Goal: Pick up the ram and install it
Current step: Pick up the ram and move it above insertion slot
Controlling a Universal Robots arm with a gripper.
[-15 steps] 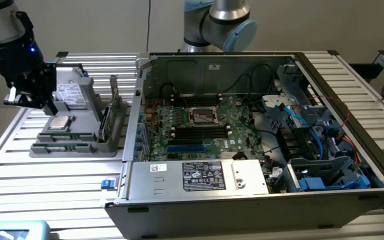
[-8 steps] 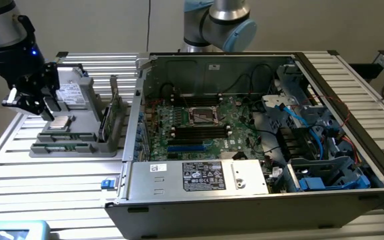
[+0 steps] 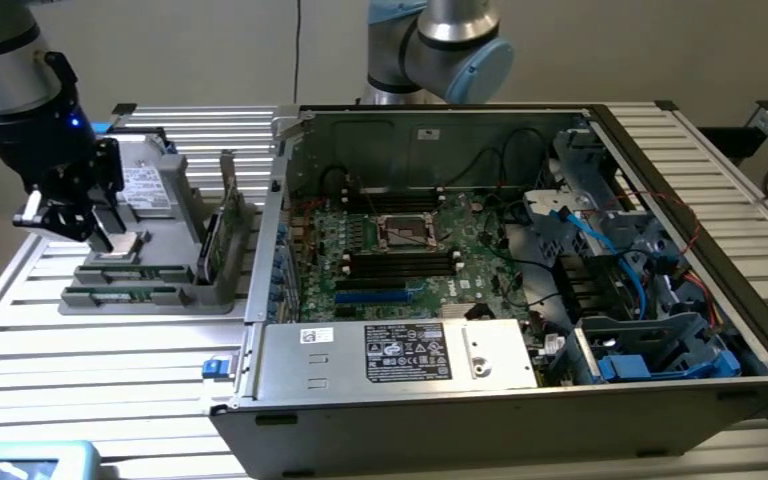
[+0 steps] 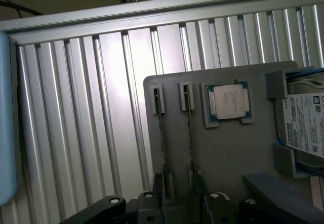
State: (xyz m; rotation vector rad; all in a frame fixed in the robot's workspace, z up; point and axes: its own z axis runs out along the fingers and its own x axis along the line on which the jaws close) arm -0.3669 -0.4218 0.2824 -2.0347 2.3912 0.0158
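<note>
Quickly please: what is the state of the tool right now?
Tool: open, holding nothing, over the gray tray.

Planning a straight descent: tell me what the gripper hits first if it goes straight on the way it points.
Pointing down, the gripper would likely meet the gray holder beneath it, at the edge-up ram sticks in its slots; which comes first is unclear.
</note>
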